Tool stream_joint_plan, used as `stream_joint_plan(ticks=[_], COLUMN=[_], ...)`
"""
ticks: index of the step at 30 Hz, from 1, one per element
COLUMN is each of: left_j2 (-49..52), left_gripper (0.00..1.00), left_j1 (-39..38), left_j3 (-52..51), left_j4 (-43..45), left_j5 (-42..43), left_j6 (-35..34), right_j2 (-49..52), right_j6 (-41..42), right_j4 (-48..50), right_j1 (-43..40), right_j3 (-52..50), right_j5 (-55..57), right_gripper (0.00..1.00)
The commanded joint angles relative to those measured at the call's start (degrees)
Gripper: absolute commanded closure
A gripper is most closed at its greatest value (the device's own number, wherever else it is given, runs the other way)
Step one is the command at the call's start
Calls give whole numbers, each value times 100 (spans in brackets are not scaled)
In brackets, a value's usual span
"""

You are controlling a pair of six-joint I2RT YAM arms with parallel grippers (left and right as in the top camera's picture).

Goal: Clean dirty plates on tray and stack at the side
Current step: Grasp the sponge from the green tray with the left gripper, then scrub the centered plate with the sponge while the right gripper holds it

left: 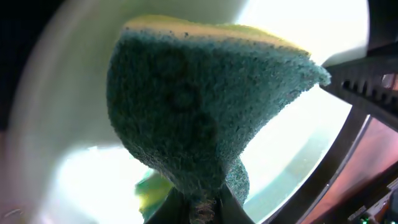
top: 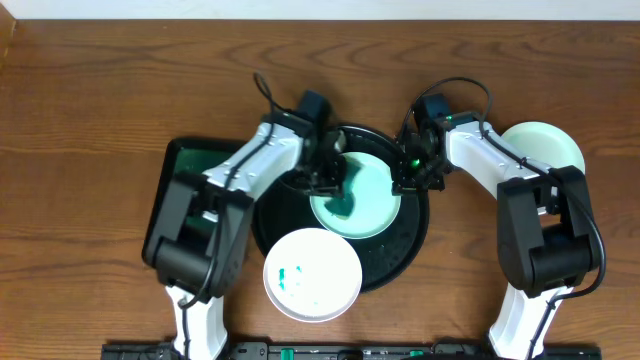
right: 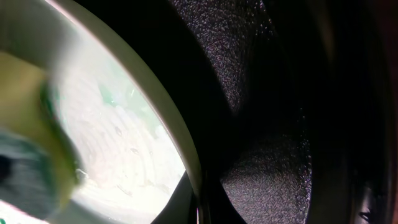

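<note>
Overhead: left pincer [top: 338,180] clamps sponge [left: 199,106] on flat plate [top: 372,200]; right pincer [top: 403,172] grips its rim.

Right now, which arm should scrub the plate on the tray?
Left: the left gripper holds the sponge over that plate; the right gripper sits at its rim, without one.

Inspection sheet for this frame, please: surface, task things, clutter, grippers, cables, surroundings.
Surface: brown wooden table.
Job's things: black tray; teal-tinted plate on it; smeared plate overlapping its front rim; pale plate on the table, far right.
Clutter: dark-green tray, partly under the left arm.
Grippers: left gripper pinches a sponge against the teal-tinted plate; right gripper at that plate's rim, grip unclear.
Cables: black cables loop above both wrists.
Surroundings: pale wall strip along the top edge.
</note>
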Motion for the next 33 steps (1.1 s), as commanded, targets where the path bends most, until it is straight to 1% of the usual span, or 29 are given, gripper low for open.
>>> stream_joint_plan(ticks=[1,8,17,21,29,33], left_j2=[249,463,463,463,463,463], left_gripper=[92,93,93,93,93,93], left_j1=[-201,-614,-551,-459,-177,-170], left_j3=[57,70,125,129,129,129], left_j4=[24,166,813,772,-190,-535], left_j5=[249,214,-330,-1126,-2868,-3314], left_j6=[-155,-160,-459,-564,-693,-776], right_j2=[358,358,358,358,358,358], right_j6=[-39,-39,-35,42,46,46], right_j4=[-96,-127,-201,-245,-262,-254], right_j1=[57,57,57,57,57,57], right_j3=[-184,-184,-184,-184,-184,-184], right_j5=[245,245,249,251,251,251], right_gripper=[99,99,99,99,99,99])
